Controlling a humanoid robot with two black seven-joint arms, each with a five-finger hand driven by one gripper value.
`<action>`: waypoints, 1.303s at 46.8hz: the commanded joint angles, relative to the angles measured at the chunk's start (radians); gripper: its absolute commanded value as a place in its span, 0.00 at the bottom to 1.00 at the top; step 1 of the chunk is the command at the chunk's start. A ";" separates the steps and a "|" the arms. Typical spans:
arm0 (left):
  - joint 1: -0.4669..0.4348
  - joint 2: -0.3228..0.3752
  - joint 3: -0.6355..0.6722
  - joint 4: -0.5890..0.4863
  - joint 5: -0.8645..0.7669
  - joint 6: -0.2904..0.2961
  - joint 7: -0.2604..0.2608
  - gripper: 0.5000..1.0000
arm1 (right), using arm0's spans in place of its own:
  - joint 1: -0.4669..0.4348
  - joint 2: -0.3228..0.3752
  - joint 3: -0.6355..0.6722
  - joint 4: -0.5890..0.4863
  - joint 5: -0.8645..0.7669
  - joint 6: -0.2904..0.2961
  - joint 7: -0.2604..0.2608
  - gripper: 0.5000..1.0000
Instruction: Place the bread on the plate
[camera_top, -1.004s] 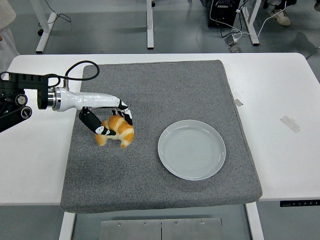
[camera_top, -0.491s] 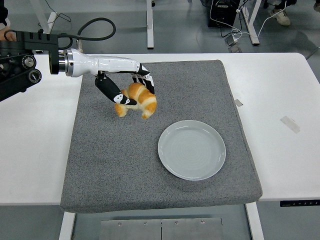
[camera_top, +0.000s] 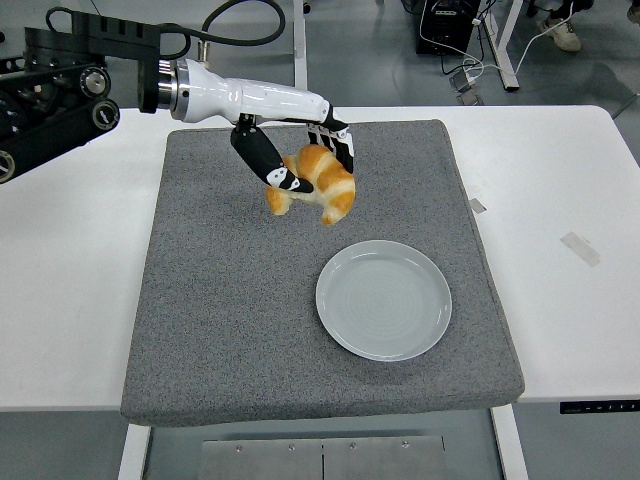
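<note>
Left hand: my left hand (camera_top: 300, 165) was clamped around the bread (camera_top: 316, 184), thumb on its near-left flank, the other fingers hooked over its far side.
Right hand: not in sight.
Bread: a golden croissant, held in the air off the grey mat (camera_top: 230, 300), up and to the left of the plate (camera_top: 383, 299) and near its rim, not yet over it.
Plate: pale, round and bare, resting on the mat toward its right half.
What had just changed: a second before, the bread sat low at the mat's surface, well to the left of the plate; half a second before, I had it raised and part of the way across; here it was higher again and nearer the plate.
What that meant: I judged the pick-up done and the carry well along, with the grip holding through the lift.
What remained: by my reckoning, a little more travel right and toward the near edge to bring the bread over the plate, then lowering and letting go.
</note>
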 joint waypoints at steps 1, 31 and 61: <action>-0.019 -0.046 0.032 0.008 0.000 0.004 0.002 0.13 | 0.000 0.000 0.001 0.000 0.000 0.000 0.001 1.00; -0.016 -0.330 0.140 0.192 0.006 0.032 0.004 0.13 | 0.000 0.000 0.003 -0.001 0.000 0.000 0.001 1.00; 0.070 -0.367 0.205 0.243 0.016 0.090 0.004 0.13 | 0.000 0.000 0.003 -0.001 0.000 0.000 0.001 1.00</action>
